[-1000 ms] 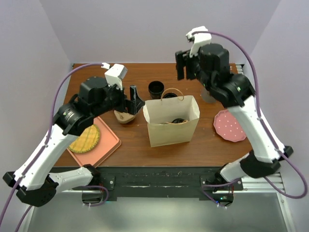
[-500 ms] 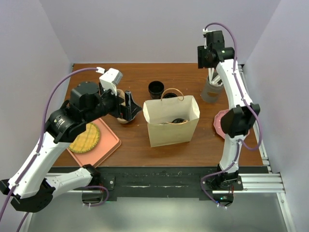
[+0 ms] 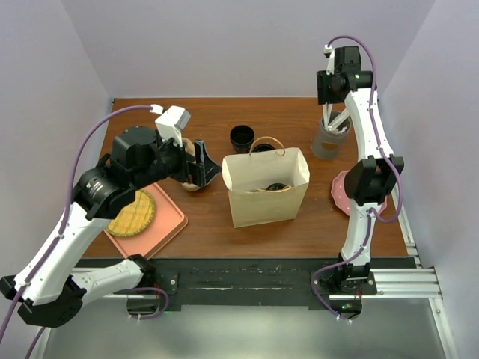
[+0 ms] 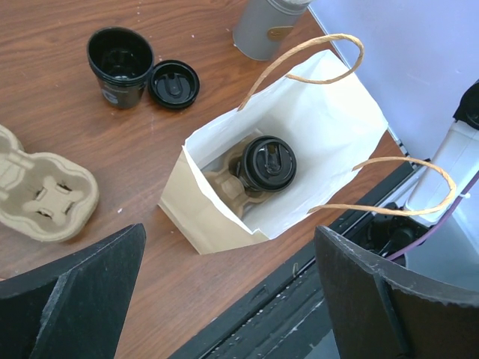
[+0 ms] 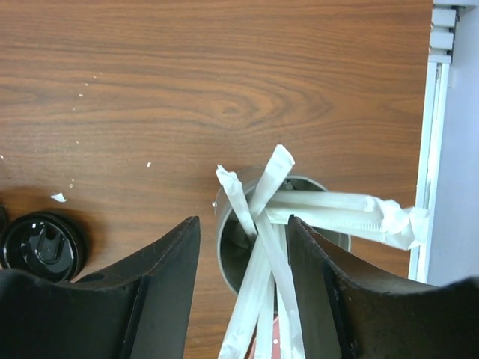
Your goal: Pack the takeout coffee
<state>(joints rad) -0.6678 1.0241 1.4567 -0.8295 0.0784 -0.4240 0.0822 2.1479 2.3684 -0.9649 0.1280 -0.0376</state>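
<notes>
Sitting in a cardboard carrier (image 4: 224, 183) at the bottom of the open paper bag (image 4: 329, 127), mid-bench toward the near edge, the takeout coffee (image 4: 268, 162) has its sip lid on and no finger touches it. The left gripper (image 3: 203, 163) hangs just left of the bag over a second, empty carrier (image 4: 41, 194), jaws spread wide and holding nothing. Near the far right corner, the right gripper (image 5: 241, 221) hovers above a grey canister (image 5: 224, 254) of wrapped straws (image 5: 329, 209), jaws parted and empty.
</notes>
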